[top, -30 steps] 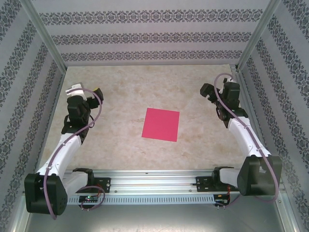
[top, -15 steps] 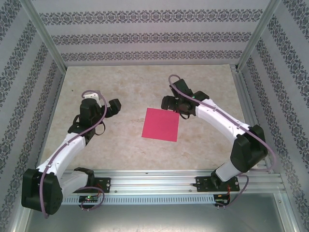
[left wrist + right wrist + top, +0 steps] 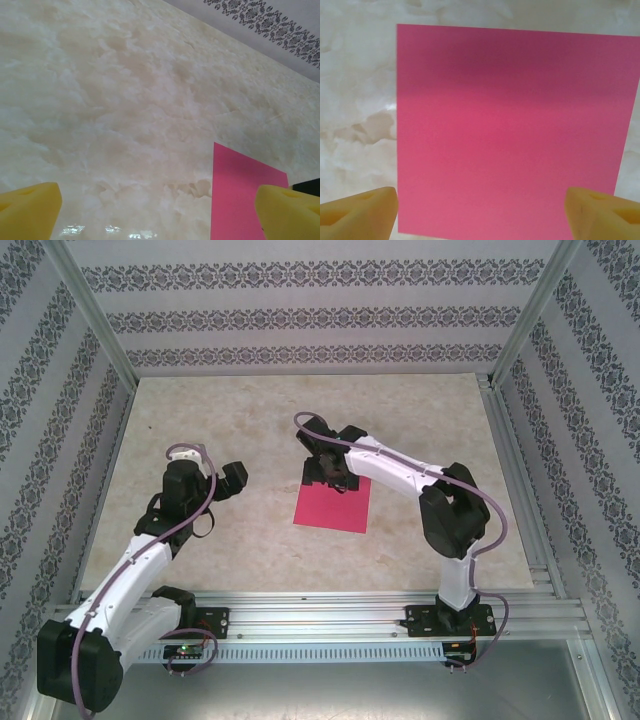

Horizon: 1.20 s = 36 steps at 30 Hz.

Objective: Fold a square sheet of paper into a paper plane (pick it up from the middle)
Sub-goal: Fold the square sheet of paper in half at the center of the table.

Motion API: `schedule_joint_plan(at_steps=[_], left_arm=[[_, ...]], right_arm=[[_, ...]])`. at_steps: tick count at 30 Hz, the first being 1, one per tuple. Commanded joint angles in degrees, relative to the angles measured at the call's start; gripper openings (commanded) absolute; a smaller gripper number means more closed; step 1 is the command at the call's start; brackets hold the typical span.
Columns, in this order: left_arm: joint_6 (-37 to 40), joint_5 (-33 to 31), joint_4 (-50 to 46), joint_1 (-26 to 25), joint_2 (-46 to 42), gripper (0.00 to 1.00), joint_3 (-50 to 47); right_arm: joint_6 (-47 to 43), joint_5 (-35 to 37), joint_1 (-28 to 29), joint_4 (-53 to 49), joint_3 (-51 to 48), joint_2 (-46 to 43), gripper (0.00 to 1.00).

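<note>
No fold is made yet (sheet (image 3: 510,120) flat); right gripper (image 3: 481,210) is held spread, apparently just above it, left gripper (image 3: 159,212) likewise spread.

The square sheet of paper (image 3: 335,508) lies flat on the counter (image 3: 250,420); the right jaws hang over its far edge.

Left pincer (image 3: 160,212) spread wide, right pincer (image 3: 480,210) spread, pointing down
</note>
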Motion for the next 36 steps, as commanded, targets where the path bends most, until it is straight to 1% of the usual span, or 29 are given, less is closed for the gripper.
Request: schedule_joint_plan(at_steps=[1, 8, 12, 17, 23, 27, 31, 34, 36], left_arm=[[1.8, -0.7, -1.2, -0.5, 0.8, 1.00, 0.9], [4.2, 0.4, -1.4, -0.5, 3.8, 1.00, 2.8], [4.6, 0.6, -0.9, -0.5, 4.8, 1.00, 3.1], [4.8, 1.2, -0.5, -0.5, 6.0, 1.00, 3.3], [5.5, 1.4, -0.7, -0.5, 7.1, 1.00, 3.7], [5.3, 1.5, -1.4, -0.6, 7.4, 1.00, 4.0], [4.8, 1.4, -1.3, -0.5, 7.4, 1.00, 3.6], [4.6, 1.2, -2.3, -0.5, 7.2, 1.00, 4.0], [4.5, 1.2, -3.0, -0.5, 6.6, 1.00, 4.0]], right_arm=[[2.5, 1.4, -1.0, -1.9, 3.2, 3.0, 0.85], [2.9, 1.2, -1.3, -2.8, 4.0, 7.6, 0.82], [2.2, 1.0, -1.4, -3.8, 5.0, 9.6, 0.84], [2.5, -1.5, -2.2, -1.6, 3.9, 11.4, 0.84], [2.0, -2.3, -1.9, -0.1, 1.8, 12.6, 0.84], [1.6, -2.4, -1.4, 1.9, -0.7, 12.1, 0.81], [0.8, -2.8, -1.3, 0.7, 0.4, 13.7, 0.81], [0.8, -3.8, -1.4, 1.6, 0.0, 13.6, 0.80], [0.8, -3.6, -1.4, 1.6, 0.1, 13.3, 0.78]])
